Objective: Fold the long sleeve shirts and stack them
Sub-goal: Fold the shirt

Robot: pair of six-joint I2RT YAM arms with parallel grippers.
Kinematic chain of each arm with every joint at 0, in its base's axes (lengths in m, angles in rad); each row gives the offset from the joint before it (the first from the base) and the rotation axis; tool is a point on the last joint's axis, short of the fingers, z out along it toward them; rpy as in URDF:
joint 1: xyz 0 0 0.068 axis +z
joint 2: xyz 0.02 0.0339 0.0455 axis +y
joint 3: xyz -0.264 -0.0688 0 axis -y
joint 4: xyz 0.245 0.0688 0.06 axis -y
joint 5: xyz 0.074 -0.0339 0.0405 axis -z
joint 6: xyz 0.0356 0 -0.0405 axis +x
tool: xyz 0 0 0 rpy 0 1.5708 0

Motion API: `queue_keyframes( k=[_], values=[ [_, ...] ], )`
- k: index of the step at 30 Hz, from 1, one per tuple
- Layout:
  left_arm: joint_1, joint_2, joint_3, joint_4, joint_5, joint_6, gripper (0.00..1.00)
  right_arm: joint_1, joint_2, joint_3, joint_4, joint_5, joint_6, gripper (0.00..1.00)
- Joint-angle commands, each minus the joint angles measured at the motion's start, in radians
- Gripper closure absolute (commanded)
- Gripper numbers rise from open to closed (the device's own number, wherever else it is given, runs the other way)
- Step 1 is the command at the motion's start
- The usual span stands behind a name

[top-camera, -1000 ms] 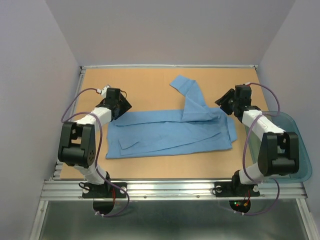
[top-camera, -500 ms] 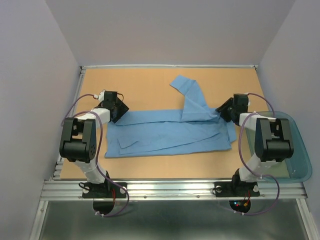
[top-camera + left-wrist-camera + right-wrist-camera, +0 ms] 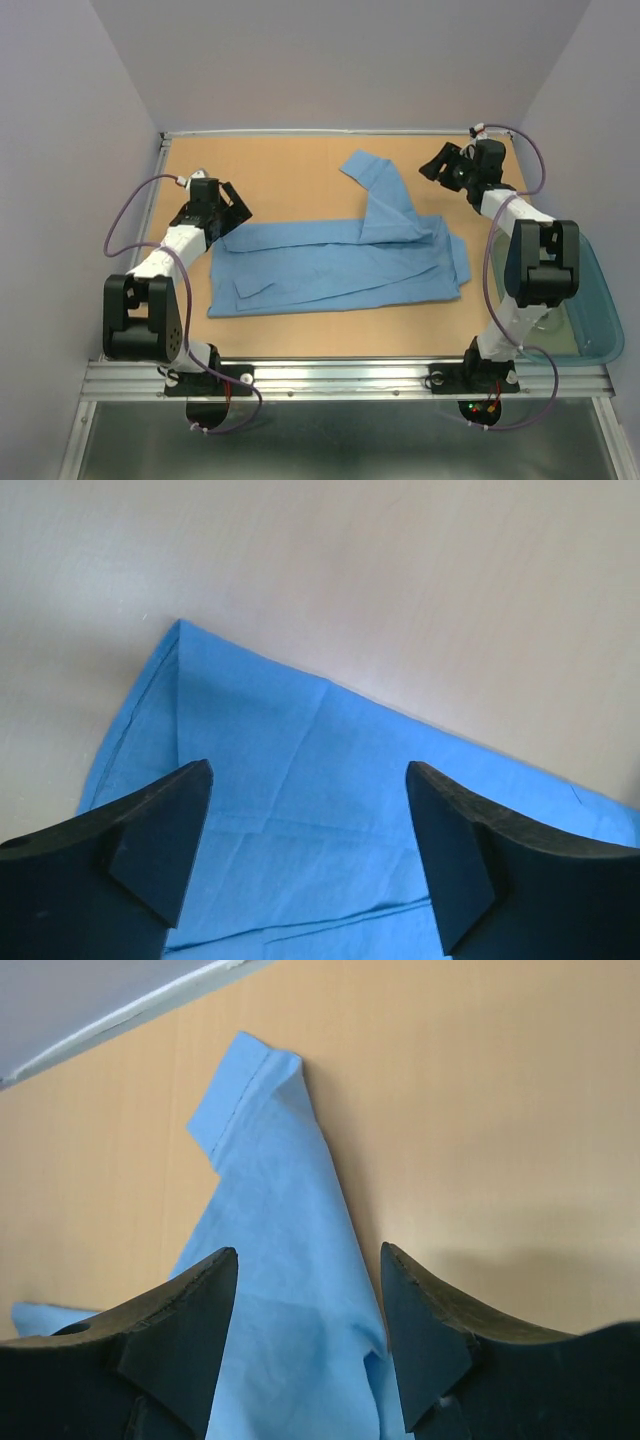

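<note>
One light blue long sleeve shirt [image 3: 340, 265] lies flat across the middle of the table, folded into a long band. One sleeve [image 3: 378, 190] runs toward the back. My left gripper [image 3: 230, 204] is open and empty, just above the shirt's back left corner. In the left wrist view that corner [image 3: 185, 640] and flat cloth show between the open fingers [image 3: 160, 845]. My right gripper [image 3: 438, 164] is open and empty, raised near the back right, apart from the shirt. The right wrist view looks down the sleeve to its cuff [image 3: 245, 1075], past the open gripper [image 3: 308, 1255].
A translucent teal plastic tub [image 3: 596, 300] stands at the table's right edge beside the right arm. The white back wall edge [image 3: 110, 1010] is close behind the cuff. Bare tan tabletop [image 3: 290, 165] lies behind the shirt.
Both grippers have drawn back from the shirt's ends. The left one moved slightly left and up, the right one swung up to the back right. The shirt stays flat.
</note>
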State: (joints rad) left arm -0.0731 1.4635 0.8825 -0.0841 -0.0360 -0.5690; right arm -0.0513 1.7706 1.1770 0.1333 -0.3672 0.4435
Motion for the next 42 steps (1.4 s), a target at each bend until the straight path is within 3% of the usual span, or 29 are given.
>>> queue_keyframes(
  k=[1, 8, 16, 20, 22, 23, 26, 31, 35, 42],
  values=[
    [-0.007, -0.132, -0.020, -0.016, 0.082, 0.115, 0.01, 0.008, 0.104, 0.121, 0.012, -0.192, -0.115, 0.36],
    [-0.007, -0.360, -0.140, -0.003, 0.051, 0.093, 0.01, 0.030, 0.254, 0.245, 0.005, -0.277, -0.163, 0.37],
    [-0.007, -0.477, -0.183, -0.028, 0.044, 0.080, 0.01, 0.050, 0.392, 0.288, 0.003, -0.309, -0.184, 0.40],
    [-0.007, -0.503, -0.182, -0.039, -0.001, 0.083, 0.01, 0.050, 0.435, 0.300, 0.000, -0.293, -0.196, 0.49],
    [-0.007, -0.502, -0.183, -0.040, -0.001, 0.080, 0.01, 0.050, 0.432, 0.305, 0.000, -0.274, -0.207, 0.63],
    [-0.007, -0.503, -0.186, -0.040, 0.002, 0.077, 0.01, 0.050, 0.414, 0.306, -0.004, -0.262, -0.215, 0.78],
    [-0.007, -0.509, -0.191, -0.036, 0.010, 0.073, 0.01, 0.050, 0.369, 0.315, -0.029, -0.265, -0.221, 0.98],
    [-0.007, -0.522, -0.186, -0.029, -0.005, 0.081, 0.01, 0.085, 0.169, 0.270, -0.064, -0.260, -0.249, 0.99],
    [-0.007, -0.526, -0.174, -0.046, -0.016, 0.084, 0.01, 0.148, -0.009, 0.140, -0.092, -0.225, -0.236, 0.99],
    [-0.007, -0.534, -0.185, -0.065, 0.030, 0.074, 0.01, 0.394, -0.259, -0.168, -0.130, -0.087, -0.203, 0.98]
  ],
)
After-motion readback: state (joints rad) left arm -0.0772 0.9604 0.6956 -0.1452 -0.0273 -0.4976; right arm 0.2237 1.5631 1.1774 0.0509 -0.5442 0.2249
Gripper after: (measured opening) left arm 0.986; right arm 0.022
